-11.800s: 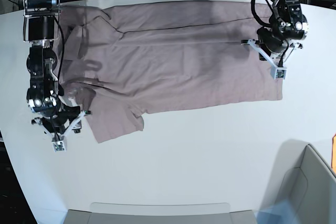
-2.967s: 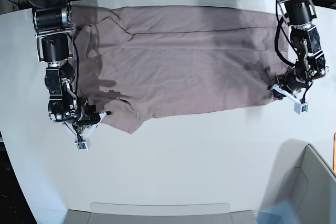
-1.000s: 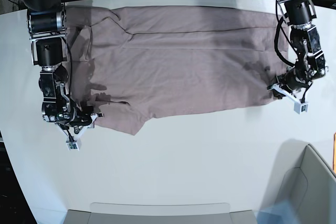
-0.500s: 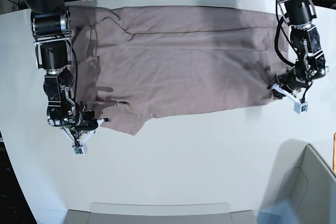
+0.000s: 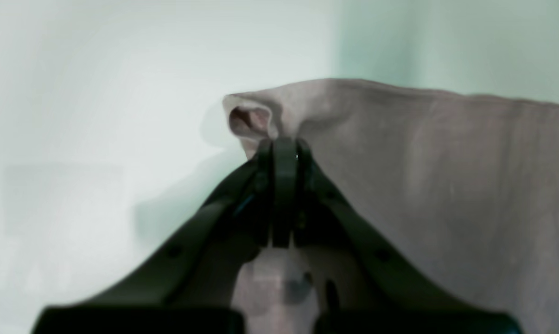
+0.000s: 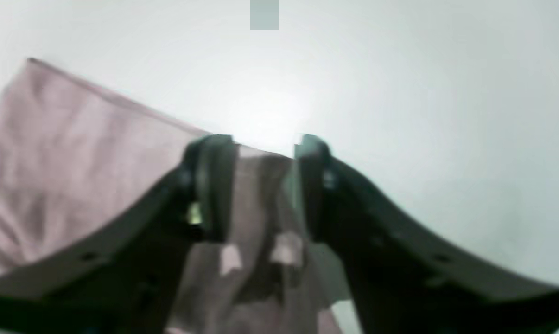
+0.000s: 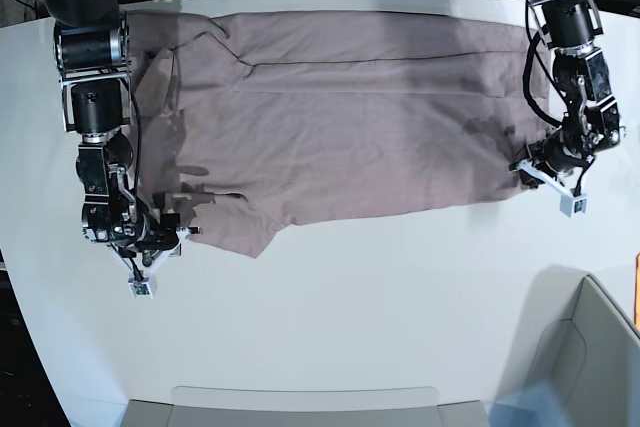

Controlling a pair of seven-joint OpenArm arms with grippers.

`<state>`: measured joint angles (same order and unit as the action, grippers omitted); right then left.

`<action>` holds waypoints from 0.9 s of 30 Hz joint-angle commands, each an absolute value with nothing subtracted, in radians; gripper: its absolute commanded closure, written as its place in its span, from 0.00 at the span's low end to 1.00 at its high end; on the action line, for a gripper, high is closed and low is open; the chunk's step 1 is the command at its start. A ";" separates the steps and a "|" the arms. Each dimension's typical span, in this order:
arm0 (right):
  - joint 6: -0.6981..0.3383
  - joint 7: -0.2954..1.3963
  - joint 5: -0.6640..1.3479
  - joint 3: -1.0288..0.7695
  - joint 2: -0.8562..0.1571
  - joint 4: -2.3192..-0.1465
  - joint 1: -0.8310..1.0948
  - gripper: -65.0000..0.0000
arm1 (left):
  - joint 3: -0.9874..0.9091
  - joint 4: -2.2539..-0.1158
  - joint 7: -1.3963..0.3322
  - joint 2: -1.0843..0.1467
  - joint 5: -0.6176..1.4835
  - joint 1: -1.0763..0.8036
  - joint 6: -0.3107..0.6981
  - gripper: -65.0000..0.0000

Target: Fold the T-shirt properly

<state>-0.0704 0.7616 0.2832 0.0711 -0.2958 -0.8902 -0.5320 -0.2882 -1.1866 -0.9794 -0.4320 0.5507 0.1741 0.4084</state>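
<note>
— Fingers first: how are they set on each side?

— On the left gripper [image 5: 284, 153] the two dark fingers [image 5: 265, 185] are pressed tight together, and a corner of the T-shirt [image 5: 446, 185] is pinched between them. A small puffed fold of pink cloth is seen just above the tips. On the right gripper [image 6: 264, 148] the fingers [image 6: 214, 185] are held apart, with a clear gap, and a strip of the pink cloth is seen in that gap. It cannot be told if the cloth is touched by them.

— What is shown from above that is missed up close?

— In the base view the whole T-shirt [image 7: 340, 117] is seen, spread flat and wide across the far half of the white table [image 7: 380, 317]. The left gripper [image 7: 556, 187] is found at the shirt's near corner on that view's right side. The right gripper [image 7: 148, 255] is found at the near corner on that view's left side, by the sleeve. How far the fingers are parted cannot be made out from up there.

— And up close?

— Only a corner of the shirt is shown in each wrist view, with bare white table behind it.
</note>
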 commanded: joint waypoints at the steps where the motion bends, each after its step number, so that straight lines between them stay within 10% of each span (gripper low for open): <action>1: -0.071 0.742 0.286 0.065 -0.300 -0.905 -0.568 0.57 | -0.294 -1.201 -0.967 -0.449 0.561 0.193 0.410 1.00; 27: -0.071 0.700 0.286 0.070 -0.282 -0.849 -0.568 0.57 | -0.291 -1.201 -0.967 -0.449 0.561 0.193 0.410 1.00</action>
<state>-0.0708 0.7166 0.2840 0.0715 -0.2726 -0.8291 -0.5320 -0.2878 -1.1866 -0.9798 -0.4320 0.5507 0.1741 0.4084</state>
